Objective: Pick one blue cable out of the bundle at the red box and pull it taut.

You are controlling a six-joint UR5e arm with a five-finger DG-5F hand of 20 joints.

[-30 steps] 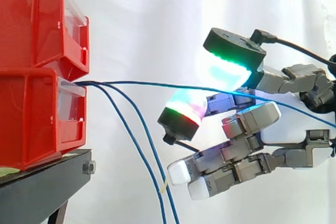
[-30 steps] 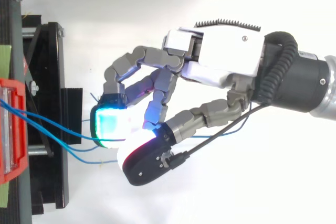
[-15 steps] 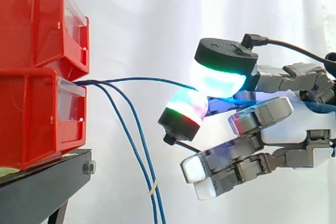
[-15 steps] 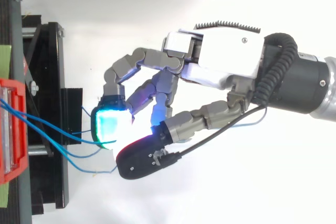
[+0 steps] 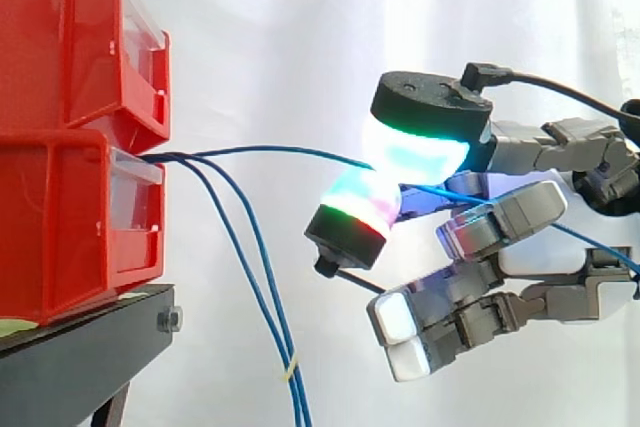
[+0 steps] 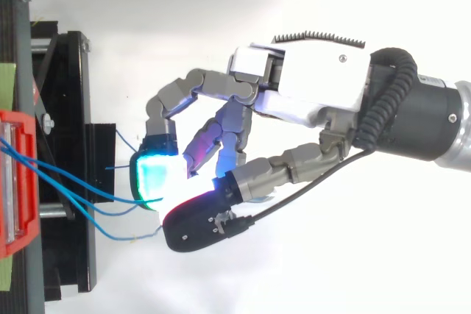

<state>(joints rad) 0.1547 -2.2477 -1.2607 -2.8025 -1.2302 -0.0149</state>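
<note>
Several thin blue cables come out of the lower red box (image 5: 70, 217) at its front lip. One blue cable (image 5: 270, 150) arches rightward to my hand (image 5: 540, 237), where two glowing pads (image 5: 420, 152) press together on it. Behind the pads the same cable runs on to the right past the palm. The other blue cables (image 5: 255, 287) hang down from the box, tied low with a yellow band. From above, my hand (image 6: 309, 82) reaches left toward the red box (image 6: 15, 182), and the cables (image 6: 73, 189) cross the gap. The lower fingers are curled and hold nothing.
A second red bin (image 5: 70, 47) sits stacked on the lower one. Both rest on a black stand (image 5: 80, 347) at the left, seen from above as a dark frame (image 6: 70, 145). A white curtain hangs behind everything.
The upper pad has come down onto the lower pad, pinching the top cable. That cable, straight before, now bows slightly. The lower fingers have shifted a little right.
</note>
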